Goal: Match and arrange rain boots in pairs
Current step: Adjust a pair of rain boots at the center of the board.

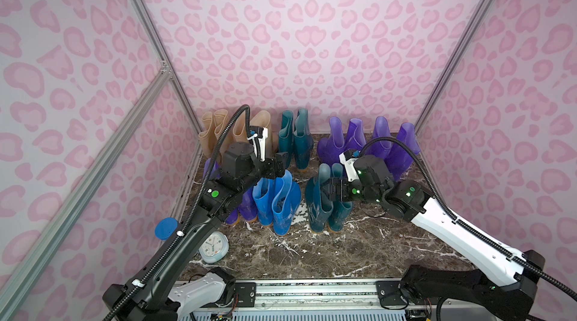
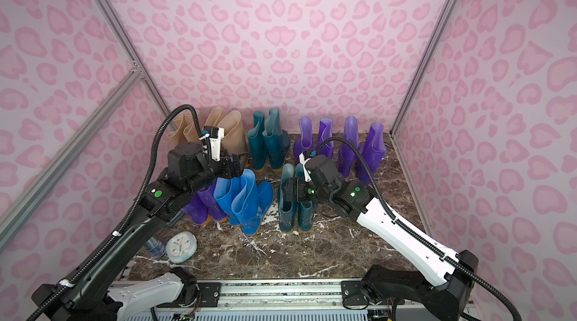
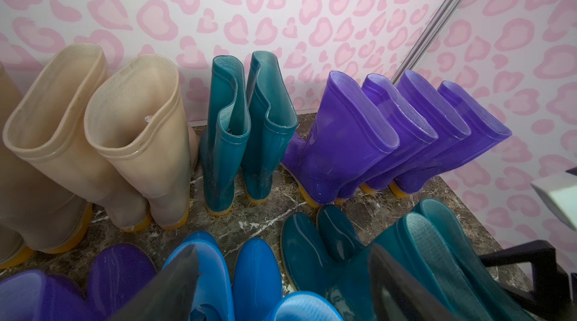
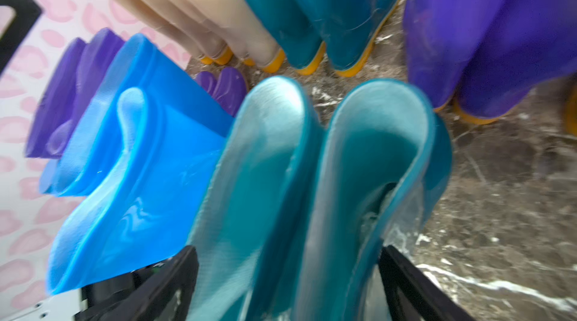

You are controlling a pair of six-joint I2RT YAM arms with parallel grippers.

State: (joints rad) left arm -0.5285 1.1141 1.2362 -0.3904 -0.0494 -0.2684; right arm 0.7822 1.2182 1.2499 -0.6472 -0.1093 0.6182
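Glossy rubber rain boots (image 1: 301, 141), yellow-soled: upright, grouped by colour, in two rows on dark marbled surface (image 1: 359, 250). Left claw (image 1: 278, 166): spread, empty, above bright blue pair (image 1: 282, 207). Right claw (image 1: 327, 190): spread astride tops of front dark teal pair (image 1: 318, 213).

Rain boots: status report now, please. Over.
Left end effector open over bright blue pair; right end effector open astride front teal pair. All colour-paired. Nothing blocking.

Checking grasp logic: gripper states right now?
left gripper: open, empty, over the blue boots.
right gripper: open around the tops of the front teal boots.
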